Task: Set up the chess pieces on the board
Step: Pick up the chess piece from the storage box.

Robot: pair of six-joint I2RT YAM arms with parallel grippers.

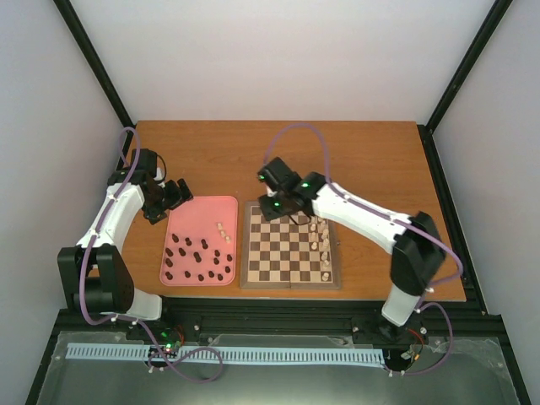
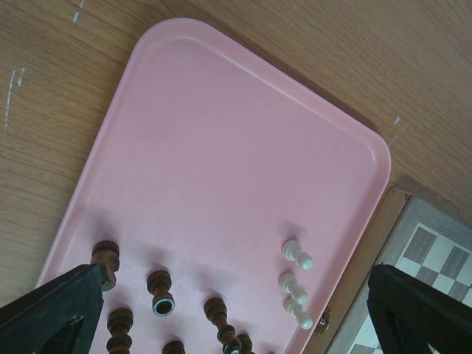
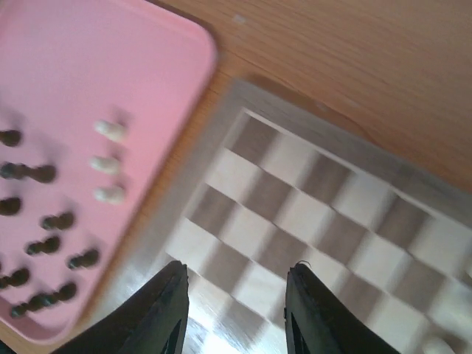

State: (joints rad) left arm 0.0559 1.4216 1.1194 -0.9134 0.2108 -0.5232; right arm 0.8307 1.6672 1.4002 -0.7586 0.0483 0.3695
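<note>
- From above, the board [image 1: 291,255] lies on the wooden table [image 1: 363,152], and a row of cream pieces [image 1: 323,245] stands along its right-hand edge.
- Just left of the board sits a pink tray [image 1: 198,213]. It holds many dark pieces [image 1: 194,261] and a few cream stragglers [image 1: 222,229] on the side nearest the board.
- The right gripper [image 1: 283,211] hangs over the board's far left corner. The left gripper [image 1: 171,197] is well left of the board, at the tray's far left corner.
- From the left wrist, the left gripper [image 2: 232,299] has its fingers [image 2: 51,310] spread wide over the tray [image 2: 221,147], with nothing between them. Three cream pieces [image 2: 295,284] lie on the tray by the board [image 2: 428,251], and the dark ones [image 2: 158,291] lie further from it.
- The right wrist picture is blurred. The right gripper [image 3: 236,295] has its fingers [image 3: 166,310] parted over the board [image 3: 310,199], with only bare squares in the gap. The tray [image 3: 88,66] lies just left of the board.
</note>
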